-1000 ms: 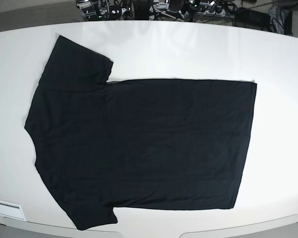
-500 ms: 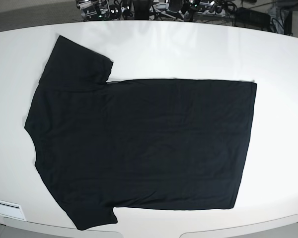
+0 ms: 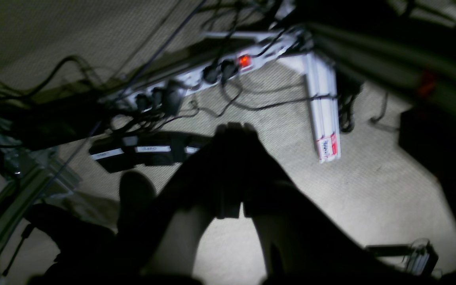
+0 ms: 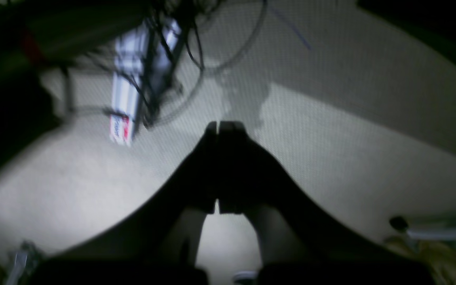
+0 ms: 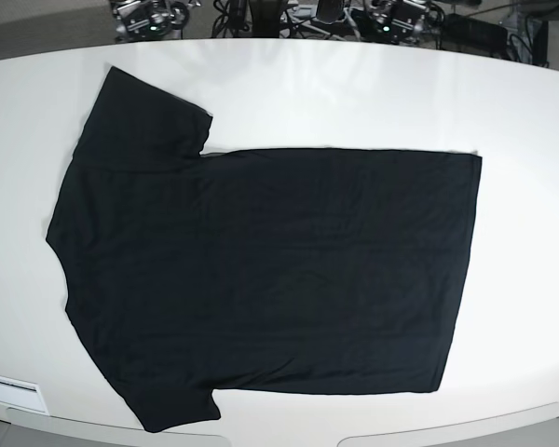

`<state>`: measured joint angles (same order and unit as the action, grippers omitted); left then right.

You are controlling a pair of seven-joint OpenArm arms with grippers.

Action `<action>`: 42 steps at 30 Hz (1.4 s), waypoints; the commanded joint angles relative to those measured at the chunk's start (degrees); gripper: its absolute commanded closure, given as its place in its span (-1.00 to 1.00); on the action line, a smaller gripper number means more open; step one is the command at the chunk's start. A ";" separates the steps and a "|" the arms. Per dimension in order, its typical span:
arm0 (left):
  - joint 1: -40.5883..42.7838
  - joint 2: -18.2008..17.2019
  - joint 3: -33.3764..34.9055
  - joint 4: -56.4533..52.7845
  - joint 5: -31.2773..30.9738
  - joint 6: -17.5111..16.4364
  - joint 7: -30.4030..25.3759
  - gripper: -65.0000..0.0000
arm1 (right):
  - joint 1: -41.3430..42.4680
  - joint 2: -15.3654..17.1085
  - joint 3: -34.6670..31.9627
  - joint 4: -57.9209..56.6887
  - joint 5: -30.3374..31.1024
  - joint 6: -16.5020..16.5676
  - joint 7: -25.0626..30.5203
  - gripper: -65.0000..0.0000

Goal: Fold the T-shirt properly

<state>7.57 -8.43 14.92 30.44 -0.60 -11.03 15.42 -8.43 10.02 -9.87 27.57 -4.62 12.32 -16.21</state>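
The black T-shirt (image 5: 261, 270) lies flat on the white table (image 5: 354, 93), plain side up. Its collar end and sleeves are at the left and its hem at the right. No print shows. Both arms are off the table behind its far edge. The left wrist view shows my left gripper (image 3: 234, 127) shut and empty above the carpet floor. The right wrist view shows my right gripper (image 4: 219, 124) shut and empty above the floor too. In the base view only bits of the arms show at the top edge, right arm (image 5: 149, 14) and left arm (image 5: 396, 13).
Under the left gripper lie a power strip with a lit red switch (image 3: 244, 61), several cables and a white frame leg (image 3: 323, 114). The same leg (image 4: 123, 107) shows in the right wrist view. A white label (image 5: 9, 382) sits at the table's front left.
The arm parts at the table's far edge have shifted slightly outward. The T-shirt has not moved.
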 commanded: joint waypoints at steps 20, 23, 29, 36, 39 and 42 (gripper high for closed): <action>43.85 -25.44 -0.07 67.87 -4.96 -6.19 14.75 1.00 | -45.86 12.31 0.22 58.05 10.60 10.99 -16.46 1.00; 52.00 -29.46 -0.13 79.28 0.02 -2.75 18.14 1.00 | -54.31 14.14 0.22 67.80 10.58 10.58 -16.46 1.00; 66.34 -35.21 -1.68 95.78 10.29 2.40 20.90 1.00 | -66.57 16.35 2.69 85.26 10.23 3.19 -18.16 1.00; 67.43 -35.56 -11.21 104.56 14.14 6.78 20.65 1.00 | -66.57 16.33 9.20 102.33 10.38 -1.03 -20.96 1.00; 67.43 -35.54 -16.87 104.56 16.37 7.21 19.47 1.00 | -66.57 16.35 11.67 107.43 10.36 -2.29 -21.16 1.00; 67.43 -35.52 -21.97 104.56 16.65 7.21 18.86 1.00 | -66.57 16.35 16.26 107.43 10.45 -2.80 -18.34 1.00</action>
<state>74.26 -43.83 -7.31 134.15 15.73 -4.23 35.11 -74.04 25.85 6.00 134.15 6.26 10.13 -35.53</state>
